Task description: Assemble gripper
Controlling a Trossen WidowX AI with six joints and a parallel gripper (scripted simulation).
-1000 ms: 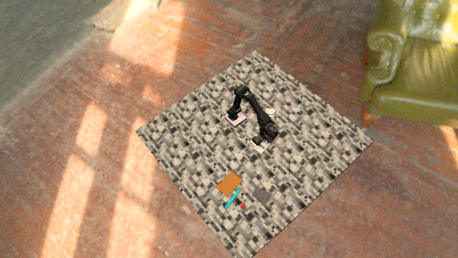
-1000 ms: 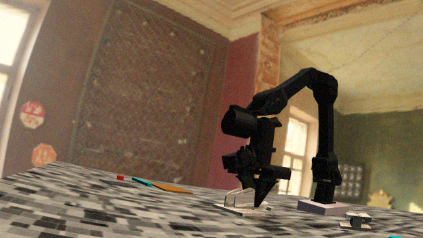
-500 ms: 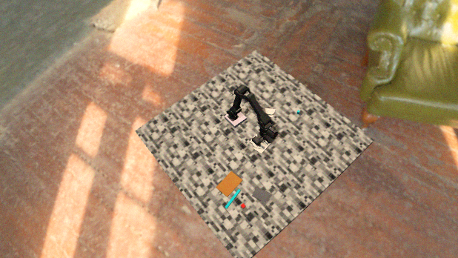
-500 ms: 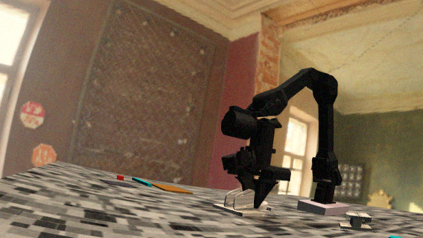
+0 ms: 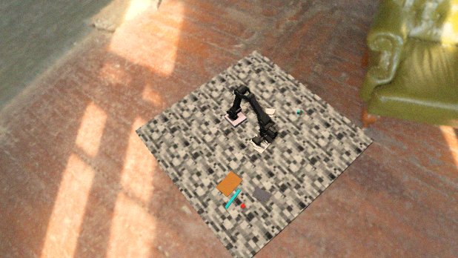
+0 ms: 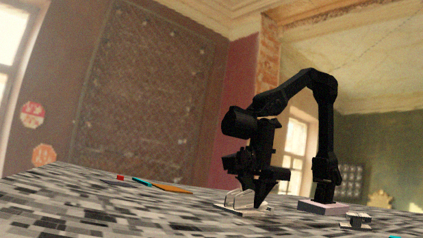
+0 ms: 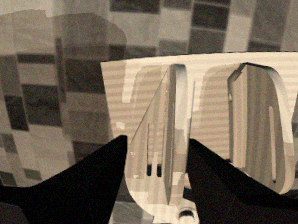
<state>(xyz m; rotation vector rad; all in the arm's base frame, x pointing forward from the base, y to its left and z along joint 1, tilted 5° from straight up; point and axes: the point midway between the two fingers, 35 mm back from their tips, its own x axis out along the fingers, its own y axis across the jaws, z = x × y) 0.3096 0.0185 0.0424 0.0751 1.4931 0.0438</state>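
Observation:
The pale gripper base point(image 5: 261, 150) point(image 6: 246, 215) point(image 7: 112, 90) lies flat on the patterned mat. My gripper point(image 6: 252, 198) point(image 7: 156, 143) is low over it, shut on one pale jaw point(image 6: 244, 201) point(image 7: 138, 162). In the wrist view this jaw stands between the two black fingertips, with its gear end at the bottom edge. The other jaw point(image 7: 260, 125) stands over the base to the right, outside the right finger. The pins and the meshing of the teeth are hidden. A pale piece point(image 5: 270, 111) point(image 6: 358, 215), which looks like the housing plate, is raised on a dark support, away from the gripper.
The arm's pink mount point(image 5: 237, 121) point(image 6: 319, 208) is behind the base. An orange plate point(image 5: 229, 183) point(image 6: 172, 189), a cyan bar point(image 5: 233, 199) point(image 6: 141, 181), a red block point(image 5: 243, 205) point(image 6: 120, 177) and a dark grey plate point(image 5: 261, 193) lie farther off. A small cyan block point(image 5: 298, 111) lies beyond the pale piece.

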